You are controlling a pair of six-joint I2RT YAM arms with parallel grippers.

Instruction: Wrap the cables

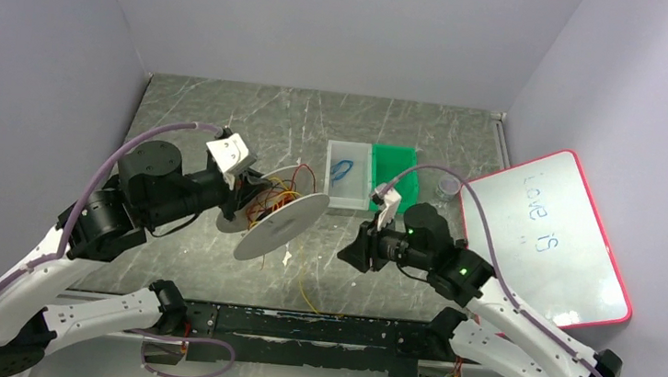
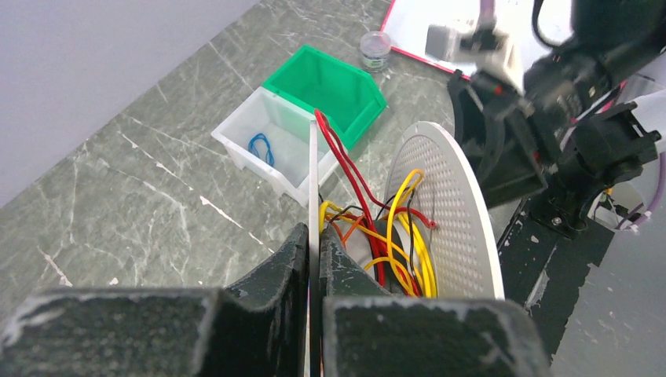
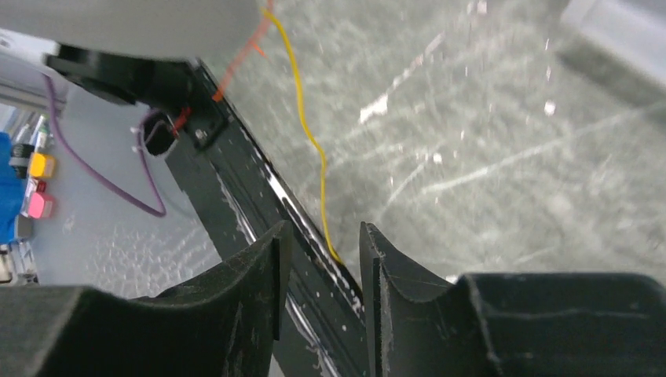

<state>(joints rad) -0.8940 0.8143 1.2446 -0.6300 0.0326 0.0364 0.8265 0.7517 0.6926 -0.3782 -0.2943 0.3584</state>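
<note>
Yellow, orange and red cables (image 2: pixel 393 236) bunched on a white spool (image 2: pixel 448 212), left of centre. Left gripper (image 2: pixel 312 259) jaws closed on its thin flange (image 2: pixel 312 173), likely steadying it for winding. Right gripper (image 3: pixel 323 239) jaws apart, short of a trailing yellow strand (image 3: pixel 310 141) at the near edge, seemingly poised to pinch.

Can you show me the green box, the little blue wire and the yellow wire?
green box (image 2: pixel 330 85), left wrist view, its bare inside.
little blue wire (image 2: pixel 259 144), left wrist view, its coiled loop.
yellow wire (image 3: pixel 303 127), right wrist view, its middle stretch.
</note>
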